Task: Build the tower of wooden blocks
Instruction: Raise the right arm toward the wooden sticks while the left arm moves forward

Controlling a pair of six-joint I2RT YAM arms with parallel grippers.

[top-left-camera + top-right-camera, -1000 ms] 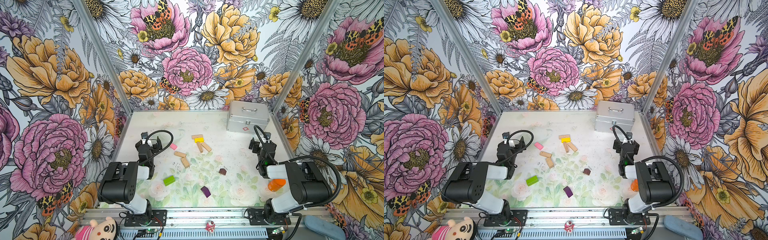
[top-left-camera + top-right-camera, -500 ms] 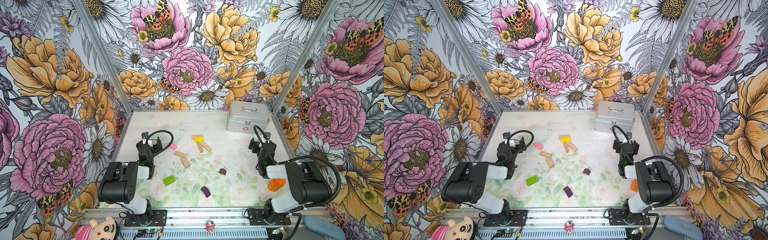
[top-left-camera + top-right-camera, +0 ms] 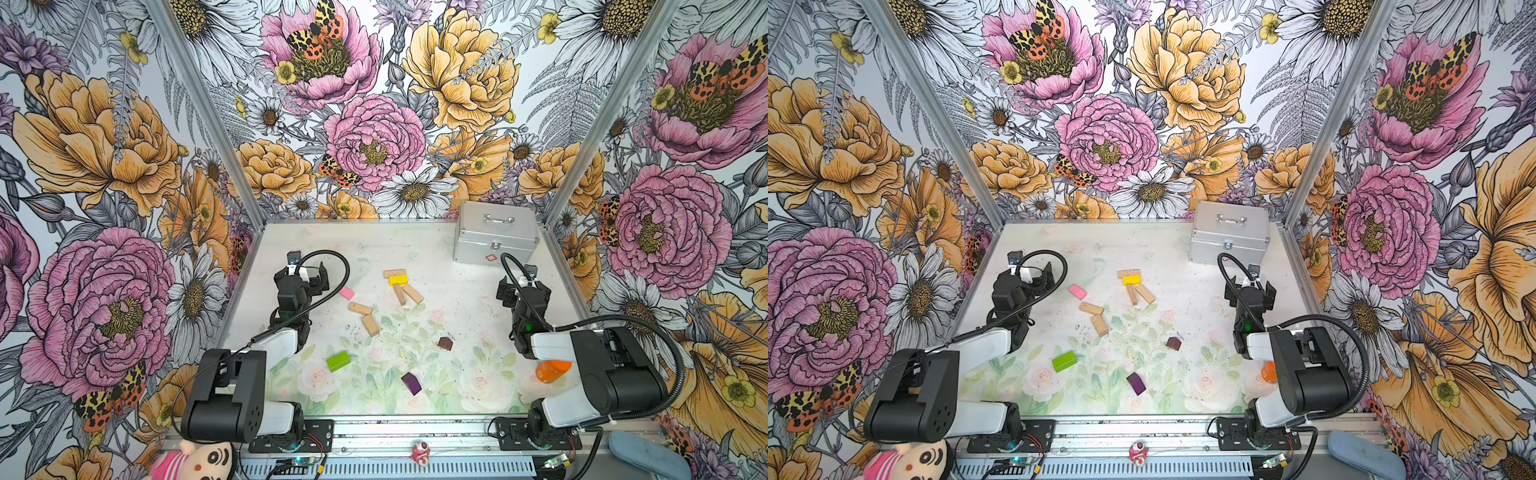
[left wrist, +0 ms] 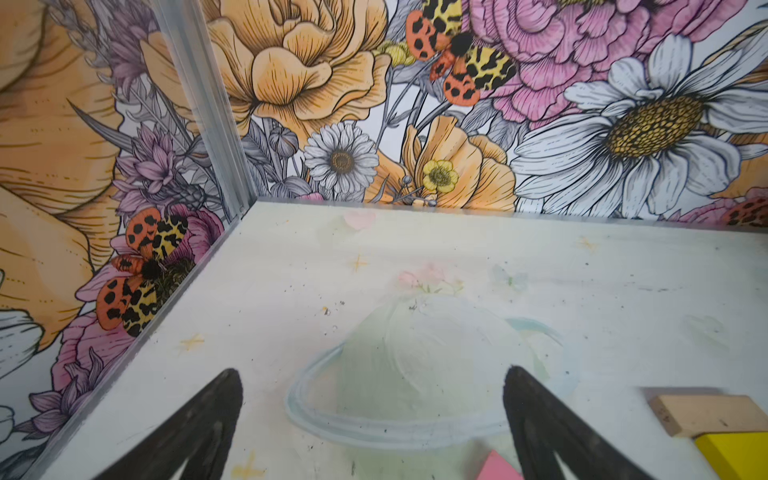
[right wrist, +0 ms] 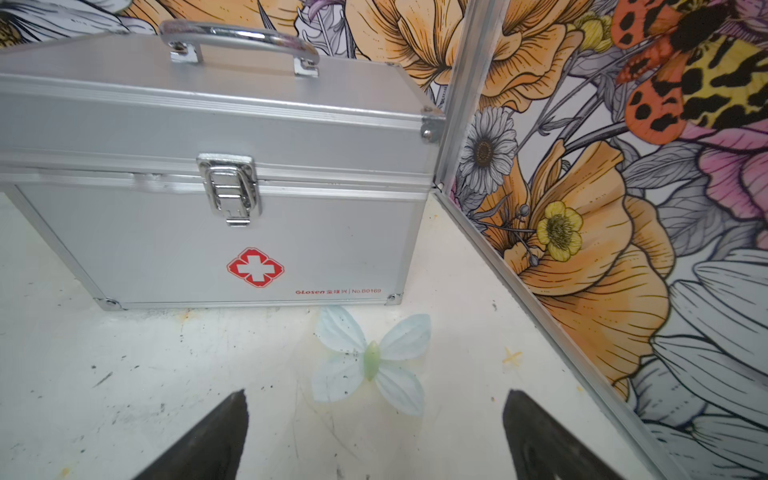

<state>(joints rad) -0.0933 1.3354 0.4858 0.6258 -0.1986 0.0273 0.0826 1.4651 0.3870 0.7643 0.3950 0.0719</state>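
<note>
Between the left gripper (image 4: pixel 370 369) and right gripper (image 5: pixel 375 390), small rectangular wooden blocks (image 3: pixel 360 308) lie scattered, unstacked, the pink wooden block (image 3: pixel 346 293) nearest the left. Both gape empty; a silver metal case (image 5: pixel 208 241) faces the right gripper.

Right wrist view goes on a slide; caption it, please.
Open, empty right gripper facing the latched silver case on the white table.

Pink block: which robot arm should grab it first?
Probably the left. The left gripper is open, and the pink block lies right beside it. The right gripper is open too, but it sits far away, facing the silver case.
</note>
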